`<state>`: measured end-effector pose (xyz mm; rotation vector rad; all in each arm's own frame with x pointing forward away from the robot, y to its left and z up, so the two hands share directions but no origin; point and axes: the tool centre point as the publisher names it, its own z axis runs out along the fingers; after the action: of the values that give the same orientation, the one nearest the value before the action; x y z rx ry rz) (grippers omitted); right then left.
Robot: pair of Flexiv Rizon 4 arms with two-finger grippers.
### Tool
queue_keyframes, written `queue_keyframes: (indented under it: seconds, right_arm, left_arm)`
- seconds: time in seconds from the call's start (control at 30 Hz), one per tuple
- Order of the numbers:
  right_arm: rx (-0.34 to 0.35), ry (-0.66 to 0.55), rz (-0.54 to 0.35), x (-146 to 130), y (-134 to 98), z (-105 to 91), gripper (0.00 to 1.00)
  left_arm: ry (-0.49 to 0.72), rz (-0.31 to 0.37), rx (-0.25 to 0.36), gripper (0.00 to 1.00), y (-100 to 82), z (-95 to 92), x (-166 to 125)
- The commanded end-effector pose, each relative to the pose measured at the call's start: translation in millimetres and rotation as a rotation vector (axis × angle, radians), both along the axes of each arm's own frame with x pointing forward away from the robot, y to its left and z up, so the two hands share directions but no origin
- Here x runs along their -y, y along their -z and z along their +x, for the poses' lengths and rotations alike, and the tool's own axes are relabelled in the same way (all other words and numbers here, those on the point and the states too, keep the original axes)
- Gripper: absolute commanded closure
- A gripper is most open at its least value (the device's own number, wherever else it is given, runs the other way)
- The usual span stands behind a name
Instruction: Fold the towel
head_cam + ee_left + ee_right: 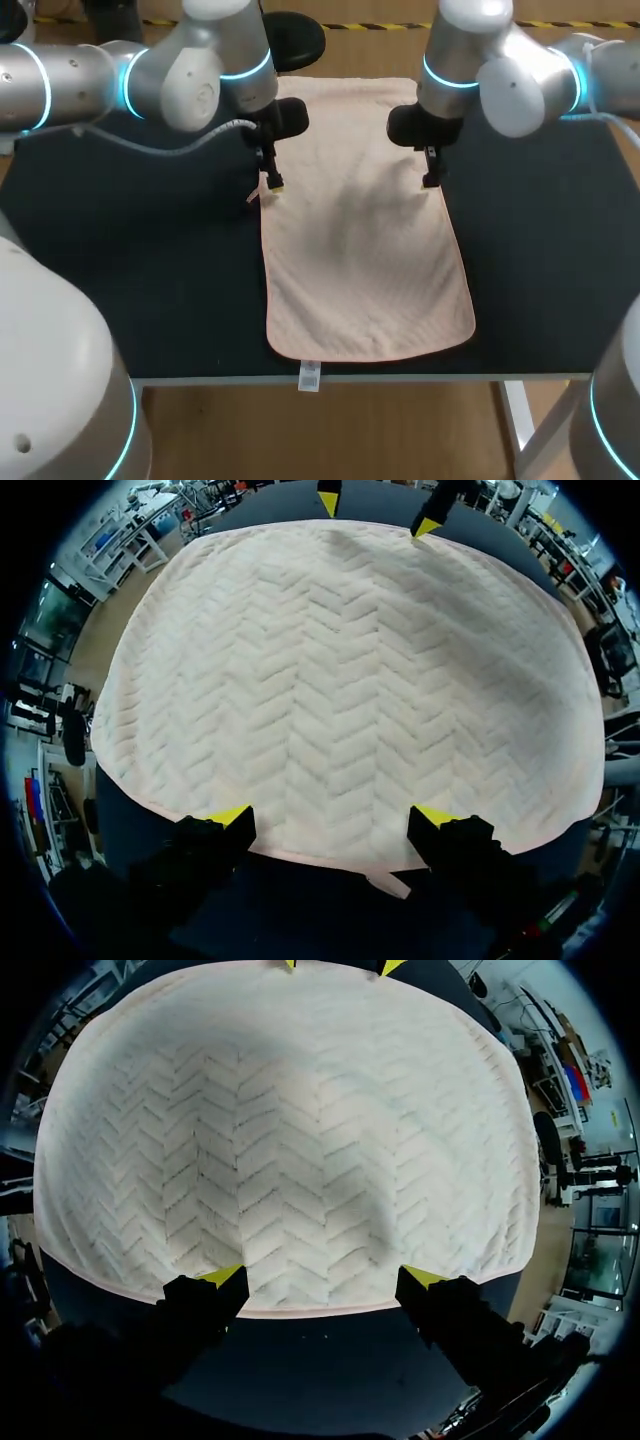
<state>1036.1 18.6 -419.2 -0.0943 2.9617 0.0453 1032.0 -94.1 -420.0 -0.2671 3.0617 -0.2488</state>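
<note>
On the dark table (130, 270), the towel (365, 260) lies spread flat, no fold visible. The left gripper (272, 185) stands at its left long edge, the right gripper (430, 180) at its right, each with fingers spread wide and holding nothing. By this evidence, grasping and the whole fold are yet to be done.

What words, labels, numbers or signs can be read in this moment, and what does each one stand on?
White label at the near edge of the towel, hanging over the table edge: dark print, too small to read.
Small tab on the towel's side edge: no print can be made out.
Nothing else on the table carries text, so there is none to quote.
</note>
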Motion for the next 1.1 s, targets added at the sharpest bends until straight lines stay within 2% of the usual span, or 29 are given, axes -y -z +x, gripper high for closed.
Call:
queue_keyframes:
  seconds: [0.03,0.43,0.9,0.93,0.97,1.0,1.03,1.07,1.1]
  right_arm:
    - [-0.007,-0.002,-0.005,0.2,0.5,2.6,0.0]
    - [-0.052,-0.021,-0.021,0.2,11.6,3.1,0.0]
    - [-0.134,-0.012,-0.004,3.4,36.4,-5.3,0.0]
    - [-0.136,-0.011,-0.003,4.1,37.6,-5.6,0.0]
    - [-0.136,-0.012,-0.003,4.7,38.4,-6.1,0.0]
    - [-0.138,-0.012,-0.003,5.2,38.8,-6.5,0.0]
    - [-0.139,-0.012,-0.003,5.8,38.9,-6.9,0.0]
    - [-0.14,-0.012,-0.002,6.2,38.8,-7.1,0.0]
    - [-0.139,-0.013,-0.004,6.7,38.6,-7.4,0.0]
  left_arm:
    - [0.013,-0.002,-0.038,0.0,13.4,12.0,6.0]
    - [0.055,0.001,-0.06,0.0,19.8,7.2,10.7]
    - [0.083,-0.009,-0.041,0.0,18.8,2.4,11.7]
    - [0.085,-0.009,-0.041,0.11,19.1,1.9,12.1]
    - [0.086,-0.01,-0.041,0.45,19.2,1.3,12.5]
    - [0.087,-0.008,-0.04,0.62,19.6,0.6,12.8]
    - [0.087,-0.006,-0.038,0.74,19.7,-0.2,13.0]
    - [0.087,-0.006,-0.037,0.8,20.2,-0.7,13.1]
    - [0.088,-0.007,-0.037,1.0,20.8,-1.6,13.3]
